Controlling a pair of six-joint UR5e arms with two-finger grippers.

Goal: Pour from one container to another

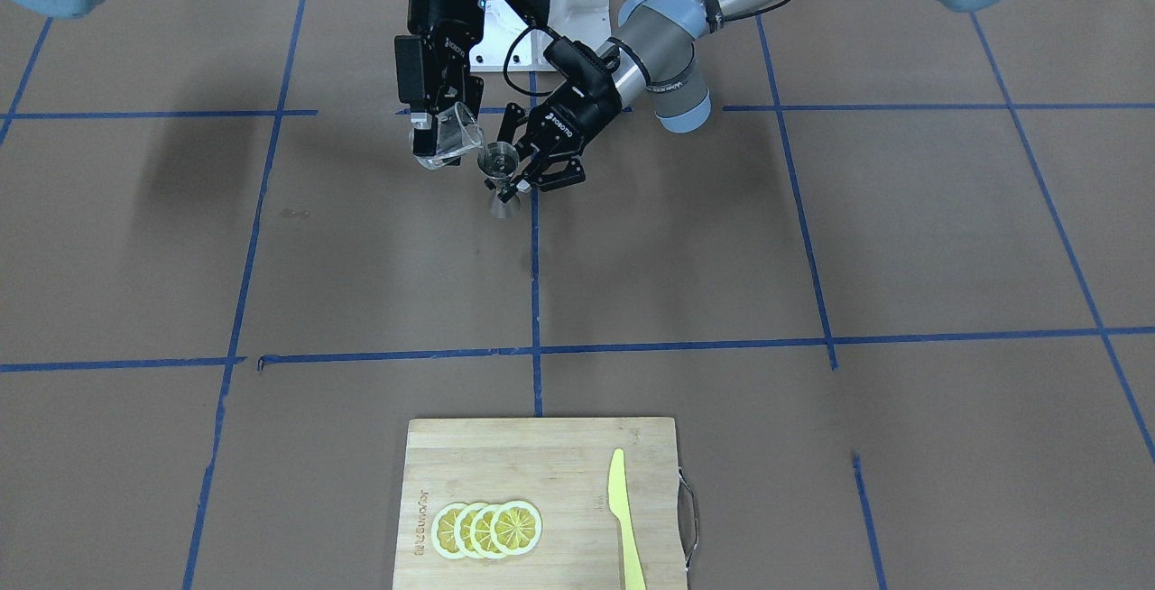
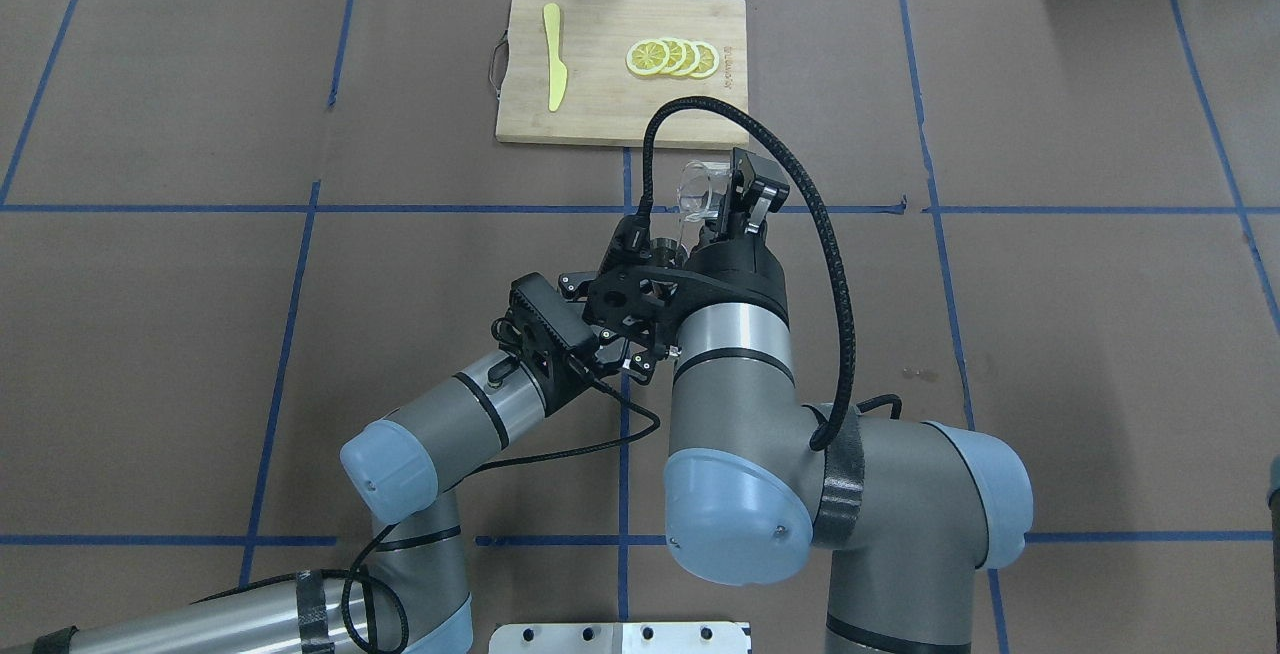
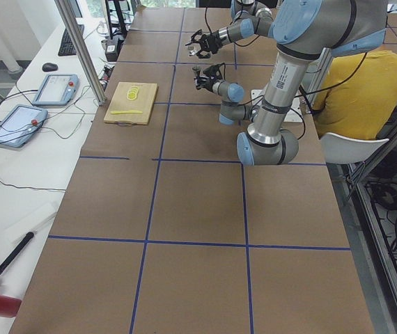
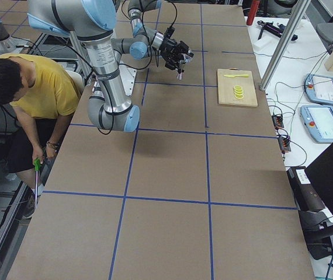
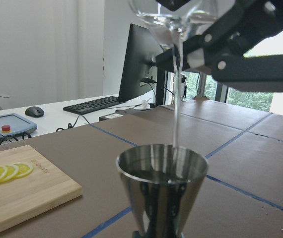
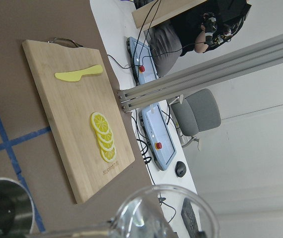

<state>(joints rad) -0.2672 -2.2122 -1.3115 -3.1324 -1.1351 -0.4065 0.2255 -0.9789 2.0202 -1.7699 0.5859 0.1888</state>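
Observation:
My right gripper (image 1: 439, 133) is shut on the clear glass cup (image 1: 454, 135), which is tilted with its spout over the metal jigger (image 1: 498, 162). A thin stream runs from the glass cup (image 5: 175, 14) down into the upper cone of the jigger (image 5: 160, 184), which holds some liquid. My left gripper (image 1: 520, 177) is shut on the jigger's narrow waist and keeps it upright. From overhead the glass cup (image 2: 694, 188) sits just beyond the jigger (image 2: 664, 252), and the arms hide most of both. The right wrist view shows the glass cup's rim (image 6: 164, 212) and the jigger's mouth (image 6: 2, 208).
A wooden cutting board (image 1: 505, 464) lies at the table's far edge from the robot, with several lemon slices (image 1: 487, 529) and a yellow knife (image 1: 624, 518) on it. A person in a yellow shirt (image 4: 35, 87) sits beside the robot's base.

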